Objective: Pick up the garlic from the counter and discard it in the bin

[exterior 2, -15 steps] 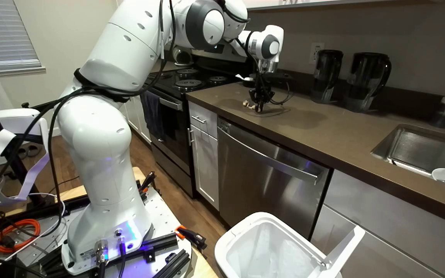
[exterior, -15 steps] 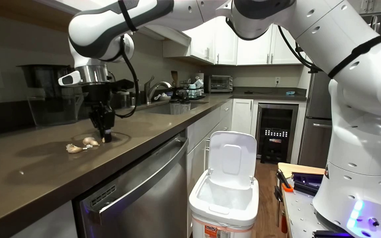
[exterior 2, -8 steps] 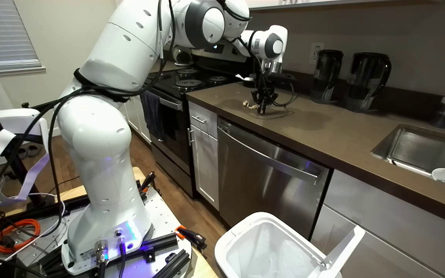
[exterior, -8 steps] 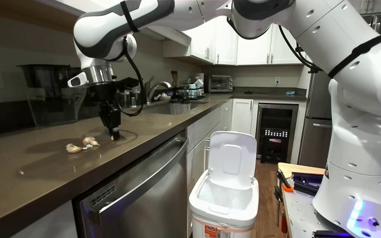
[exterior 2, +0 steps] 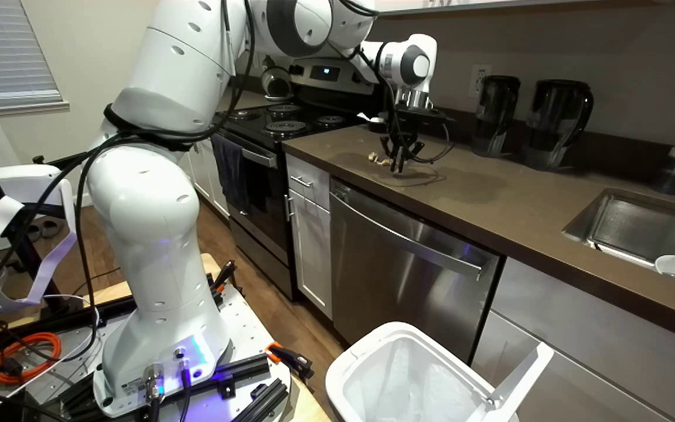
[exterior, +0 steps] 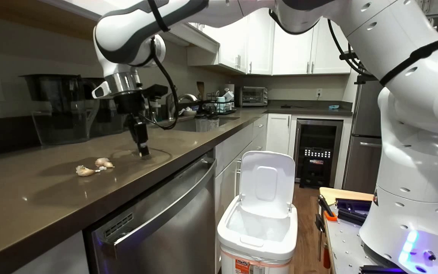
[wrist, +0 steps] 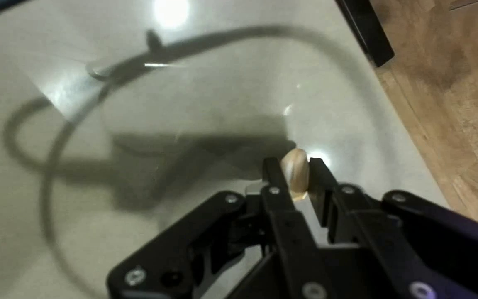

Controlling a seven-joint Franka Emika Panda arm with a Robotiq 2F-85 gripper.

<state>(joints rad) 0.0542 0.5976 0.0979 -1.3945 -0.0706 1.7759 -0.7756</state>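
Observation:
In the wrist view, a single pale tan clove of garlic point(wrist: 296, 171) is pinched between the black fingertips. My gripper point(exterior: 143, 152) hangs low over the dark counter point(exterior: 44, 198), tilted slightly, with the clove at its tips. Other garlic pieces point(exterior: 85, 171) lie on the worktop to the gripper's left in that exterior view, and a small cluster of garlic point(exterior 2: 377, 158) shows beside the gripper point(exterior 2: 397, 169) in an exterior view too. The white bin point(exterior: 259, 249) stands on the floor before the counter, its lid point(exterior: 267, 182) raised and a bag lining inside.
A steel dishwasher point(exterior: 165, 220) fronts the counter. Water pitchers point(exterior 2: 557, 126) stand against the wall behind the gripper. A sink point(exterior 2: 636, 223) and a black stove point(exterior 2: 290, 120) lie at either end. The robot's own cart point(exterior 2: 255, 334) is near the bin.
My gripper has shifted along the counter, away from the loose garlic and towards the sink end, rising slightly and tilting. The clove has travelled with it. The loose garlic and the bin have stayed put.

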